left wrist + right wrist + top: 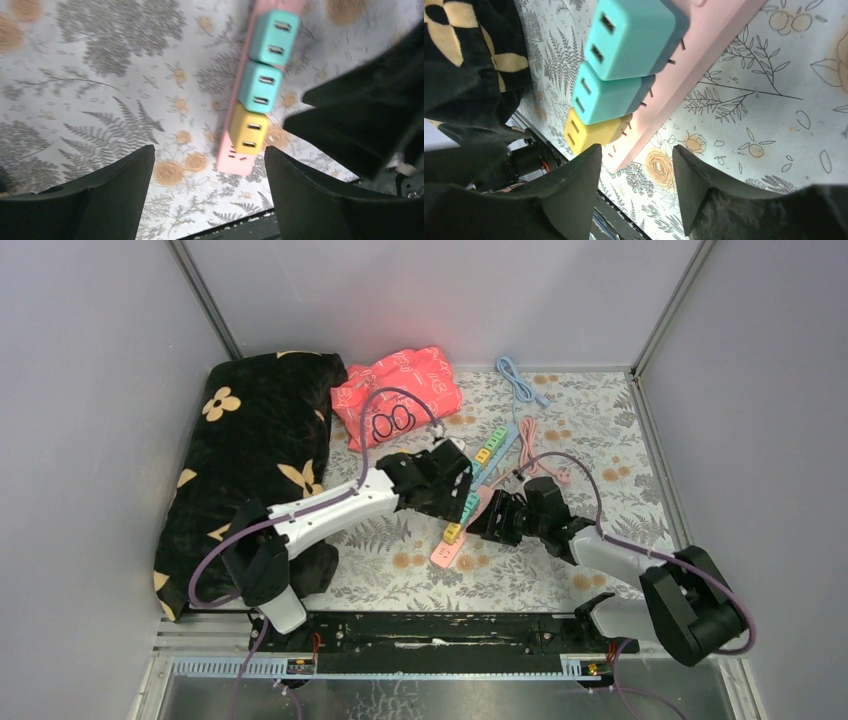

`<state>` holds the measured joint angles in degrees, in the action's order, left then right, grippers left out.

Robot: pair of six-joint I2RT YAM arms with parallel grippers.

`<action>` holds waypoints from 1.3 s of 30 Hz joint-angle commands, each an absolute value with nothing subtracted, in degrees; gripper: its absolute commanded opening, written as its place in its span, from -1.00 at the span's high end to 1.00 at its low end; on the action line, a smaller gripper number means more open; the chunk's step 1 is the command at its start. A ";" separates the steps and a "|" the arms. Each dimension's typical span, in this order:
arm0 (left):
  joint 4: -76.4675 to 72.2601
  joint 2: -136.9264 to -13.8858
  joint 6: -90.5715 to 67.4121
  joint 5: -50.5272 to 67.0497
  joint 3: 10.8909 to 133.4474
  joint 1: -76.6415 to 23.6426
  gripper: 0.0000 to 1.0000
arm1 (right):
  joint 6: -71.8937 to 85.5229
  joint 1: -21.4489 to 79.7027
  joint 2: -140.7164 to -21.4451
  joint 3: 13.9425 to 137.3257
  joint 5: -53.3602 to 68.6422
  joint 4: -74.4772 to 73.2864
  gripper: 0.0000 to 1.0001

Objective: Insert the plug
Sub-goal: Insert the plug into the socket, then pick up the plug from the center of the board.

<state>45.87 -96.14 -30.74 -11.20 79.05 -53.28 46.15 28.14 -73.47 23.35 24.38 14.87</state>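
The left gripper (209, 150) and right gripper (636, 150) are both open and hold nothing. The yellow plug (248, 132) sits at the near end of the pink strip (235, 162), under both. I think they should lift straight up, slowly, so no finger bumps it loose.

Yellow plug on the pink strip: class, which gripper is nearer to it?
Right. The right gripper is open with its fingertips just short of the yellow plug, at the end of the pink strip. The left gripper hangs open farther off, above it.
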 commanded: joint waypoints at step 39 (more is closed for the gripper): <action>33.69 -123.07 -17.40 -4.51 95.41 -23.28 -0.42 | 30.57 28.55 -49.49 34.39 5.57 -3.96 -0.98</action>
<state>33.45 -121.86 -18.41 -7.14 92.53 -24.16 29.71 28.14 -50.57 34.22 6.52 -5.19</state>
